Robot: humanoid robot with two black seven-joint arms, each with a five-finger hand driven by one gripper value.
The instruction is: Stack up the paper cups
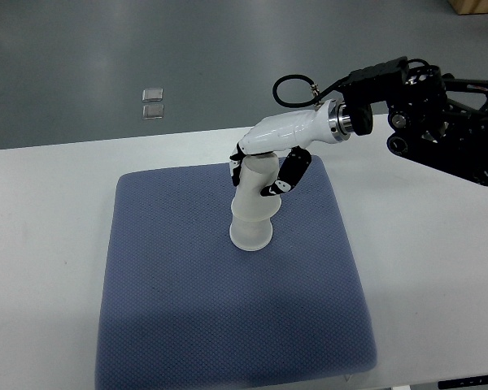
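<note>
A stack of white paper cups (253, 210) stands upside down on the blue mat (187, 309), rim down, leaning slightly to the right at the top. My right hand (260, 166) comes in from the right edge and its fingers are wrapped around the upper part of the stack, thumb on the right side and fingers (289, 175) on the left. The top of the stack shows just below the palm. The left arm does not show.
The blue mat lies on a white table (423, 260). The black arm links (443, 122) hang over the table's far right. Two small clear squares (153, 101) lie on the grey floor beyond the table.
</note>
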